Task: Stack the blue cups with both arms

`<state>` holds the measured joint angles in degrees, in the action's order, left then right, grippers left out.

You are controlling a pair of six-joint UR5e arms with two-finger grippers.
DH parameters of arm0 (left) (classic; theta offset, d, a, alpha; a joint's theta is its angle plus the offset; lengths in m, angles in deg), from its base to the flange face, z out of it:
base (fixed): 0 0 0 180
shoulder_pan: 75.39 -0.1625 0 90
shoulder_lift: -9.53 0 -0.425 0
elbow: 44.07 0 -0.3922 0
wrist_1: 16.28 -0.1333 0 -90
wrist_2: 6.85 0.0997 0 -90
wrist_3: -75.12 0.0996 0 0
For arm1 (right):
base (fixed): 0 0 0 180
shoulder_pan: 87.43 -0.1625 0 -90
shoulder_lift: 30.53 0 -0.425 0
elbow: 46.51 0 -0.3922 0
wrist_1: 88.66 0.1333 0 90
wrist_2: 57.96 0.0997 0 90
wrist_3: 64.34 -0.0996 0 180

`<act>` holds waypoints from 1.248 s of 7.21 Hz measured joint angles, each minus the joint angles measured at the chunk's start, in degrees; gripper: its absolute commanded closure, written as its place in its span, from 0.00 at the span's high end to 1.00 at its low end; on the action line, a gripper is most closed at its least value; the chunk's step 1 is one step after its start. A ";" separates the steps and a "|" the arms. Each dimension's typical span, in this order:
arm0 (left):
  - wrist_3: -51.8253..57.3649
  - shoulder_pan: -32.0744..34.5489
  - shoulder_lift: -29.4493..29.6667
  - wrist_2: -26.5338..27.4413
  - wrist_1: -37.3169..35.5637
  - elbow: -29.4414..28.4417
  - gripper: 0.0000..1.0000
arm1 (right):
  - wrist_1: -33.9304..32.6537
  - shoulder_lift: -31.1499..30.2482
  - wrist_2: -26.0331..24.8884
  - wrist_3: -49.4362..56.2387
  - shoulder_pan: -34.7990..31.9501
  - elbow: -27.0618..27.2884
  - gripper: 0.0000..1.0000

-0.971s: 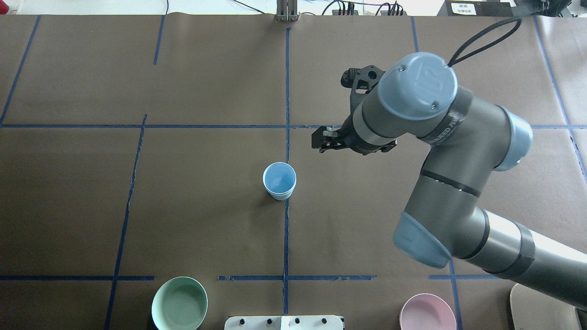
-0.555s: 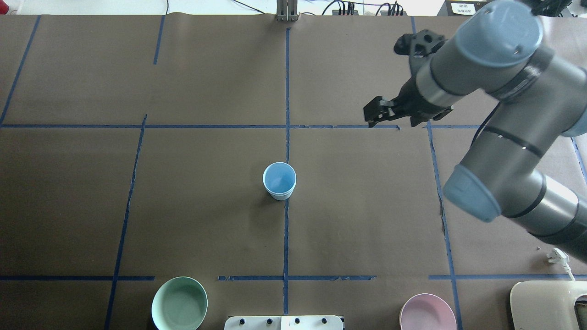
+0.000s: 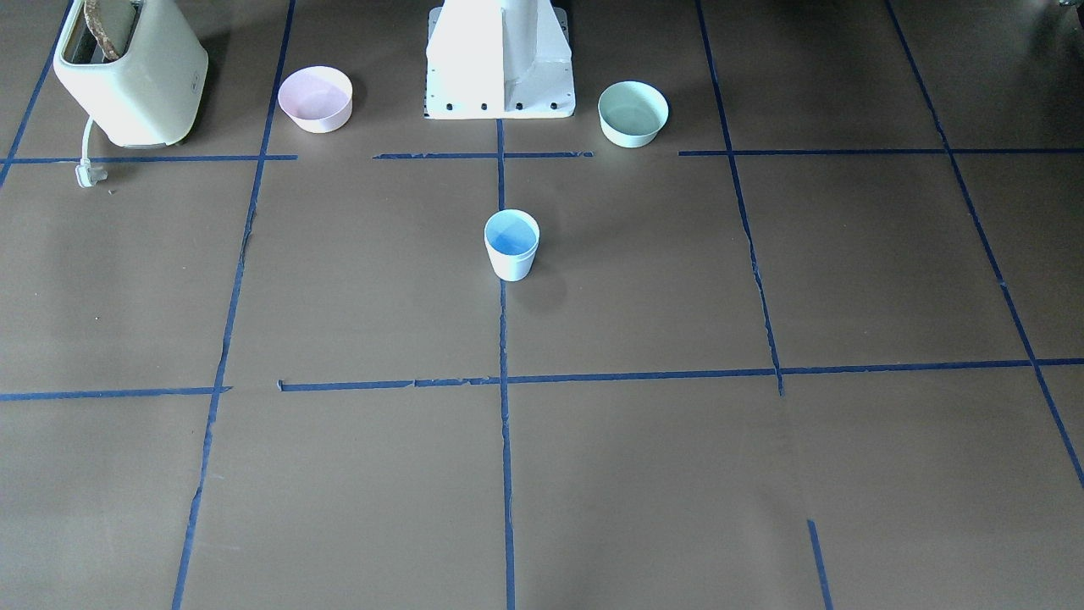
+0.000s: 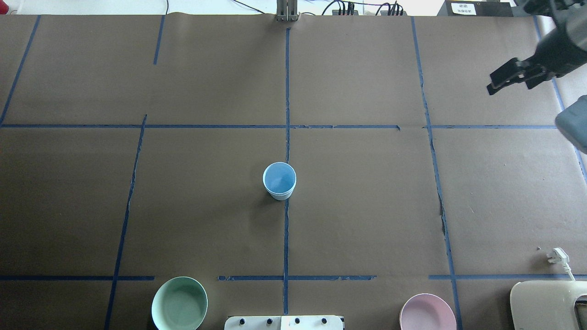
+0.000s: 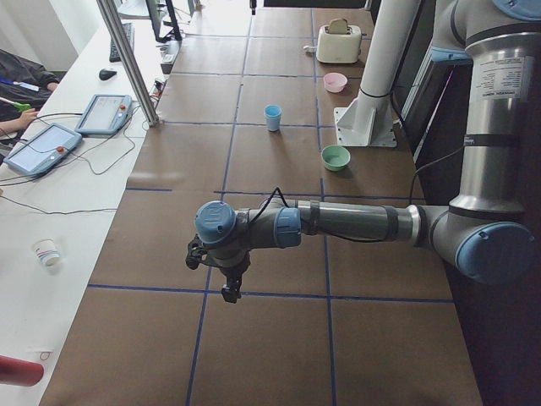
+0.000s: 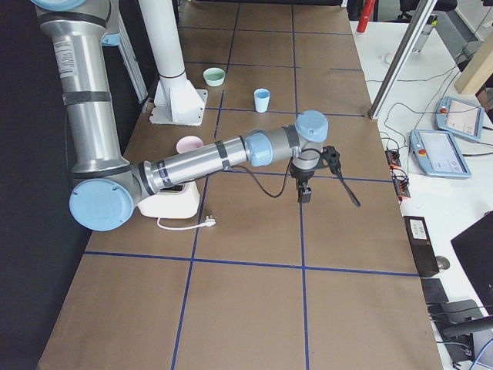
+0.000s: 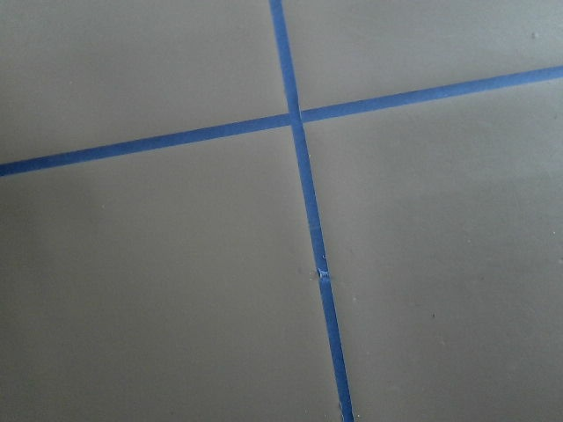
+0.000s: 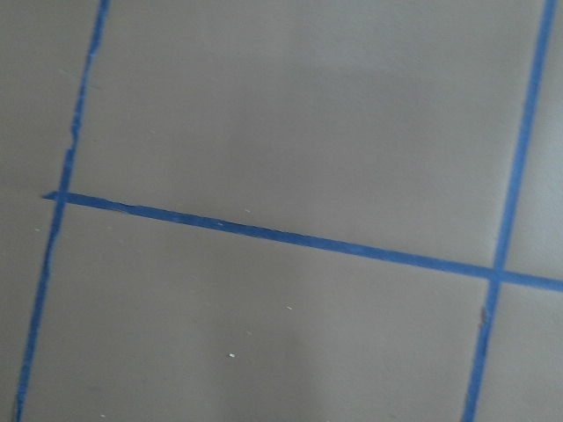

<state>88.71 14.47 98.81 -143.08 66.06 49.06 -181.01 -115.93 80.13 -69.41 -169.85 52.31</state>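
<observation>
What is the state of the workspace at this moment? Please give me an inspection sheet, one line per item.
Surface: brown table with blue tape grid; no spill seen.
Job's things: blue cups upright at centre; whether two are nested, cannot tell.
Clutter: mint bowl, pink bowl, toaster, all near the robot's base.
Claws: right claw and left claw both far from the cups, empty; right one open, left one open or shut, cannot tell.
Cables: toaster plug lies loose on the table.
Surroundings: tablets on side bench.
</observation>
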 measured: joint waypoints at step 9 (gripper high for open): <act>0.70 0.46 -1.21 0.26 0.69 -3.75 1.00 | 11.05 -10.77 3.17 2.73 -9.57 -6.02 1.00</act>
<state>89.41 14.93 97.60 -142.82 66.74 45.31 -169.96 -126.70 83.31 -66.68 -179.42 46.29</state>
